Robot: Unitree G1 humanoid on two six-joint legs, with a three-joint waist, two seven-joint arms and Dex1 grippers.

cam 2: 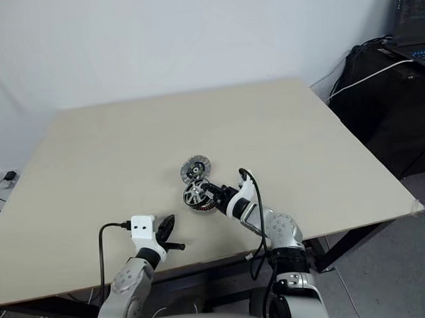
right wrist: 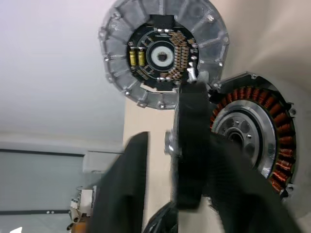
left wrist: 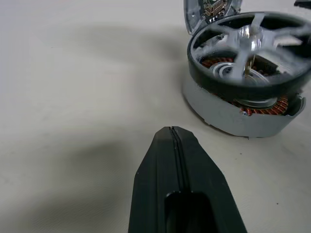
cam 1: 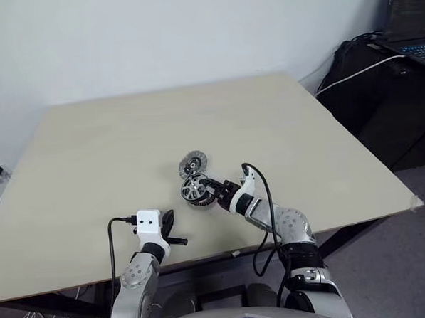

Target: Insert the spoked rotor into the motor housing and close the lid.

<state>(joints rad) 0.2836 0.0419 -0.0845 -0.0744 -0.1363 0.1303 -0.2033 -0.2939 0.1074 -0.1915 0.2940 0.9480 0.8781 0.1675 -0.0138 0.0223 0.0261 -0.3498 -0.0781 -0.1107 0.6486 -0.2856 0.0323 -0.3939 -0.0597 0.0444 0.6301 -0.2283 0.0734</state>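
Tabletop (cam 1: 91, 151) carries everything. Motor housing (right wrist: 255, 133) sits just ahead of the right gripper (cam 1: 213, 192), the lid (cam 1: 193, 161) just beyond. Spoked rotor (left wrist: 250, 48) rests tilted atop the housing, between the right gripper's parted fingers; grasp uncertain. Left gripper (left wrist: 171, 145), clenched empty, sits nearby.

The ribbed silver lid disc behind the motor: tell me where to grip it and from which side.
Grip the silver-grey ribbed metal lid by its outer rim on the side away from the copper-wound round motor housing: that edge is free, while the near edge touches the housing.
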